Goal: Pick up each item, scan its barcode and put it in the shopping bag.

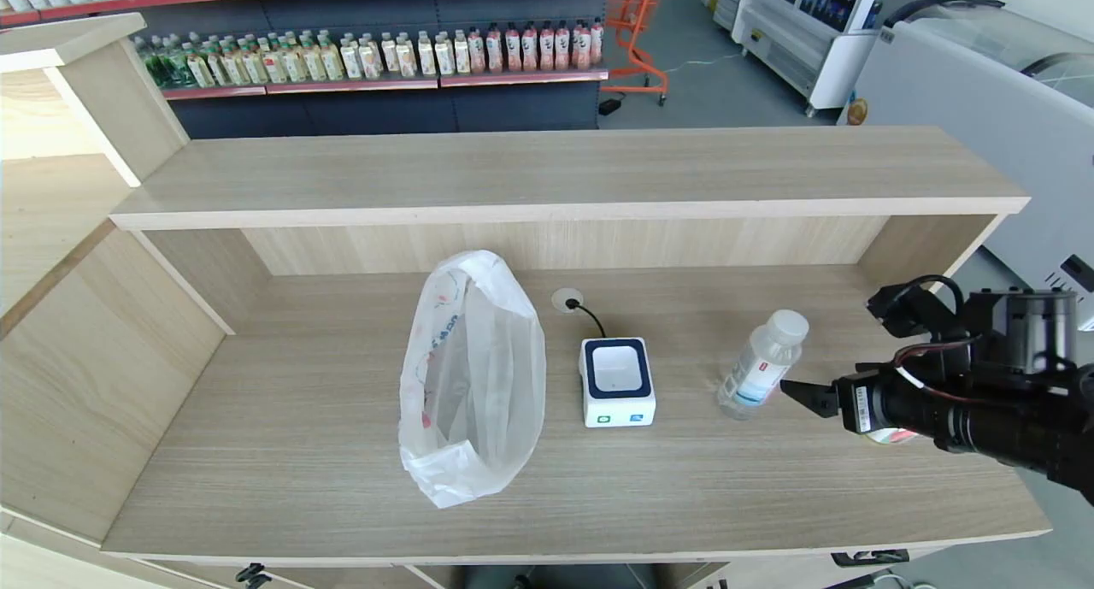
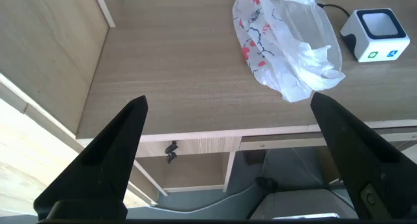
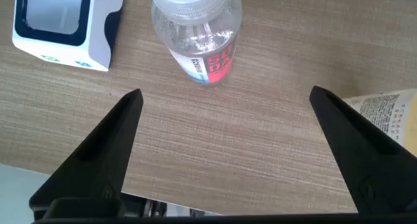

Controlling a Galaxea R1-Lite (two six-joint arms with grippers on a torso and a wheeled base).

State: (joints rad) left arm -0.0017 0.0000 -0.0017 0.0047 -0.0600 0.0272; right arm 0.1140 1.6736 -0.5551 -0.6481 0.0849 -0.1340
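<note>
Upright stands one clear, cylindrical bottle [image 1: 761, 365] (white-capped).

My R arm [image 1: 966, 418]: matte blk, round forearm w/ ribbed collar. White sticker [image 1: 863, 408] w/ dark print nr wrist. Thin red + blk cables [image 1: 919, 375] loop over top by a blk camera block [image 1: 906, 307]. Dk grey cylindrical joint [image 1: 1034, 315] behind. My R gripper [image 3: 226, 92]: two flat blk wedge fingers [image 3: 98, 159], tapering to blunt tips. L gripper [image 2: 228, 99]: same blk wedges.
</note>
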